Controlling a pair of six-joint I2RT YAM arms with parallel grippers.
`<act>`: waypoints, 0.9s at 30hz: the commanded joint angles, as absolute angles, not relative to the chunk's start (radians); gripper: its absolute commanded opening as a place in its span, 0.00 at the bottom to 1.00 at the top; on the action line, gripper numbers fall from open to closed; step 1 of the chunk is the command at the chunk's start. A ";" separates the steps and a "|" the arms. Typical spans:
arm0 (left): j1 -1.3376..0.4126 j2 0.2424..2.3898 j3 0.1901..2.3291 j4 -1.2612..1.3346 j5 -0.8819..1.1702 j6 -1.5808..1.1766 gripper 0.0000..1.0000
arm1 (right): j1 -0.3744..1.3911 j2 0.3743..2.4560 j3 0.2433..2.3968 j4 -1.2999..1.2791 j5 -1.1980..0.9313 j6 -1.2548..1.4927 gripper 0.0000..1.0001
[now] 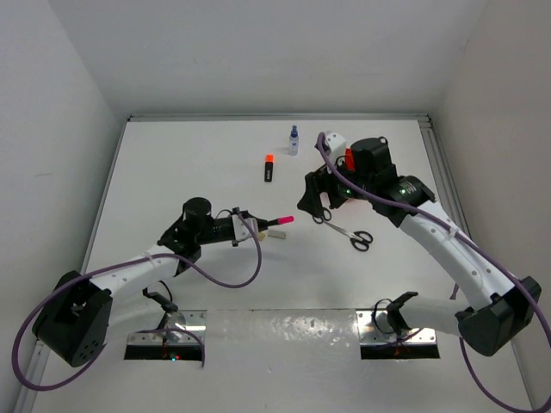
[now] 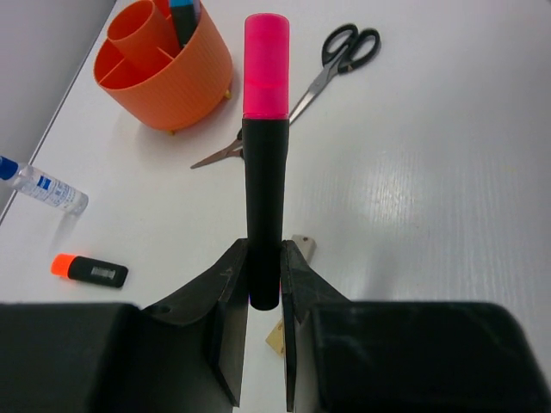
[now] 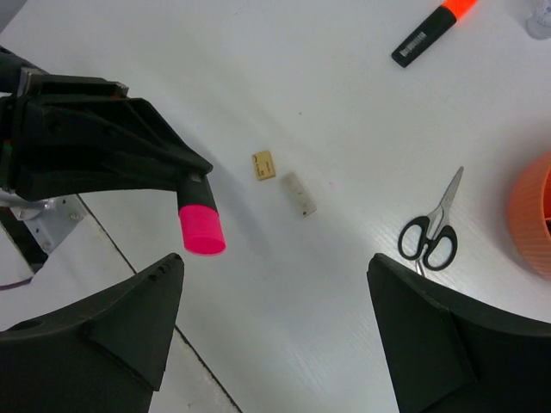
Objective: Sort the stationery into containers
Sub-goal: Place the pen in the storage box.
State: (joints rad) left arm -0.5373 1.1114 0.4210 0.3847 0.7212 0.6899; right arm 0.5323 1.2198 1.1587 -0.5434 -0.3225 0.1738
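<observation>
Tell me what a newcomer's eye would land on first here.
The black marker with a bright pink cap stands out most, clamped in the left hand above the middle of the white table. Ahead of it in the left wrist view sits the round orange ribbed plastic tub, with black-handled metal scissors lying beside it.

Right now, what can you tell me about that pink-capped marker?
The pink-capped marker has a black, smooth plastic-looking barrel and a bright pink cap, fitted on. The left gripper clamps its rear end between both fingers, so it sticks straight out, cap forward, over the white table. Nothing else touches it.
</observation>
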 commanded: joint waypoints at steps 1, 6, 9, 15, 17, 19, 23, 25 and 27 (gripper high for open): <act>-0.545 1.098 0.454 0.524 0.716 0.520 0.00 | 0.529 1.166 1.186 -0.526 -0.339 0.144 0.85; -0.543 1.097 0.462 0.655 0.726 0.299 0.00 | 0.529 1.137 1.180 -0.497 -0.350 0.118 0.83; -0.542 1.092 0.463 0.681 0.710 0.250 0.00 | 0.529 1.143 1.190 -0.494 -0.374 0.103 0.72; -0.537 1.095 0.457 0.727 0.692 0.189 0.00 | 0.531 1.207 1.233 -0.469 -0.471 0.094 0.55; -0.535 1.100 0.454 0.767 0.686 0.141 0.00 | 0.531 1.236 1.247 -0.446 -0.524 0.098 0.61; -0.535 1.103 0.449 0.797 0.683 0.120 0.00 | 0.531 1.253 1.250 -0.413 -0.570 0.109 0.67; -0.535 1.112 0.445 0.831 0.681 0.092 0.00 | 0.552 1.288 1.255 -0.376 -0.615 0.121 0.67; -0.535 1.111 0.443 0.847 0.680 0.074 0.00 | 0.566 1.307 1.267 -0.377 -0.615 0.120 0.68; -0.535 1.112 0.443 0.854 0.675 0.069 0.00 | 0.571 1.334 1.273 -0.370 -0.612 0.130 0.68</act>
